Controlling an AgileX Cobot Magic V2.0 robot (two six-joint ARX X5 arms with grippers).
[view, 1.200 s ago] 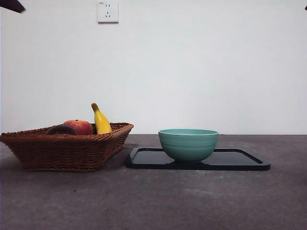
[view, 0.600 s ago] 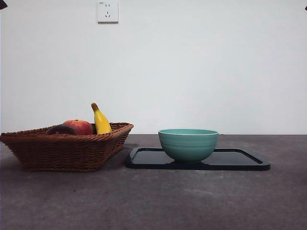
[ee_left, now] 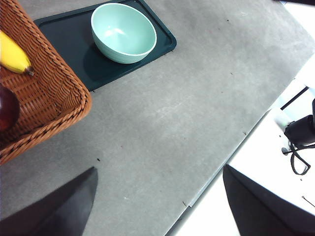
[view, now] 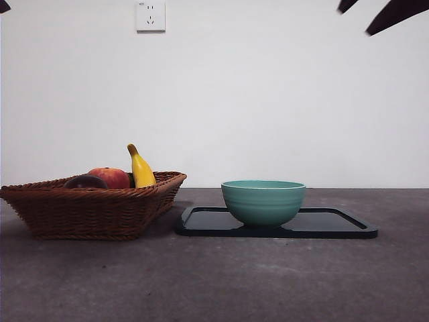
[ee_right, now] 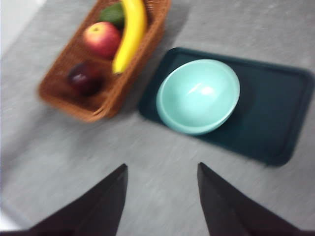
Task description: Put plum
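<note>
The plum [view: 85,182], dark and glossy, lies in the wicker basket [view: 94,211] at the left, at the near side beside a red-orange fruit [view: 110,177] and a banana [view: 141,169]. My right gripper [ee_right: 162,196] is open and high above the table, looking down on the plum [ee_right: 84,77] and basket [ee_right: 64,93]; its dark tips [view: 395,13] show at the front view's top right. The left gripper [ee_left: 157,201] is also open and high, off to the side, with only an edge of the plum [ee_left: 7,107] in its view. Both grippers hold nothing.
A teal bowl [view: 263,201] stands on a black tray [view: 335,225] right of the basket. A green fruit [ee_right: 113,14] lies at the basket's far end. The table edge [ee_left: 231,157] and a white floor show in the left wrist view.
The right gripper's tips have come into the front view at the top right. The left arm's tip at the top left has drawn back. Basket, fruit, bowl and tray have not moved.
</note>
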